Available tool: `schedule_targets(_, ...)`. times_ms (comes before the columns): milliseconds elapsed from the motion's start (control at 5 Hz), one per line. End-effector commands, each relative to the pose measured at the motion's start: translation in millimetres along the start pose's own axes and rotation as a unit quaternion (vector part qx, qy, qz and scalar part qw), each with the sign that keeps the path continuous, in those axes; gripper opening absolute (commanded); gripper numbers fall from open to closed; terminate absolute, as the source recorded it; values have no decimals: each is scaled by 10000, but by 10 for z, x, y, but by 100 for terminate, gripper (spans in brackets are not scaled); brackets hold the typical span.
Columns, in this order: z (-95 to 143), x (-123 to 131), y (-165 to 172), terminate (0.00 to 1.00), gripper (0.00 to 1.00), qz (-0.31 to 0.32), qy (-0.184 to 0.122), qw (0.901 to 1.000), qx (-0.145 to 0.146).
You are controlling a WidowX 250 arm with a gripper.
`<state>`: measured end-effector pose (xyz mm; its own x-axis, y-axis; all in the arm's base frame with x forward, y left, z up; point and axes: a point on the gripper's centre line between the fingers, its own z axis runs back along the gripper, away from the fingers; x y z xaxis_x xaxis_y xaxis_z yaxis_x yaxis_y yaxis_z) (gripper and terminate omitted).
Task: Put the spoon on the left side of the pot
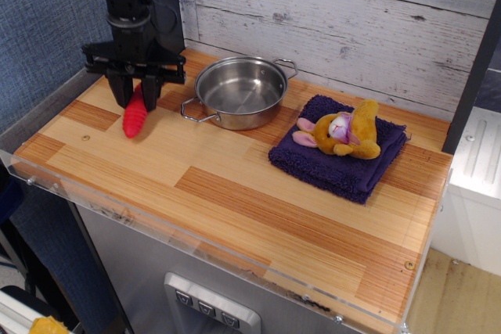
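Note:
The spoon point(135, 115) shows only its ribbed red handle, hanging tilted with its lower end at or just above the wooden table; its metal bowl is hidden between the fingers. My black gripper point(138, 93) is shut on the spoon's upper part, just left of the pot. The shallow steel pot point(239, 91) stands at the back middle of the table, and its near loop handle points toward the gripper. Nothing lies inside the pot.
A folded purple towel point(348, 166) lies right of the pot, with a yellow and pink plush toy point(344, 132) on it. A dark post point(166, 5) stands behind the gripper by the plank wall. A clear plastic rim point(156, 228) runs along the table's front edge.

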<state>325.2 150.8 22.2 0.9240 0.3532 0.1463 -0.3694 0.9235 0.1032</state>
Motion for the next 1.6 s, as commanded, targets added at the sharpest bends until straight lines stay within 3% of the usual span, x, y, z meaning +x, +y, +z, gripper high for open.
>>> schedule_targets(0,87,-1,-152,0,0,-118,-260,9995,-115)
schedule_targets(200,90,-51,-179,0,0,-98,-209,9996,-153)
schedule_targets(400,128,-74,-190,0,100,-31,-144,9998,-147)
schedule_targets(800,244,-5,-185,0,100,157,-202,9995,-176)
schedule_targets(1400,951,319,-152,0,100,302,-995,9943,-223)
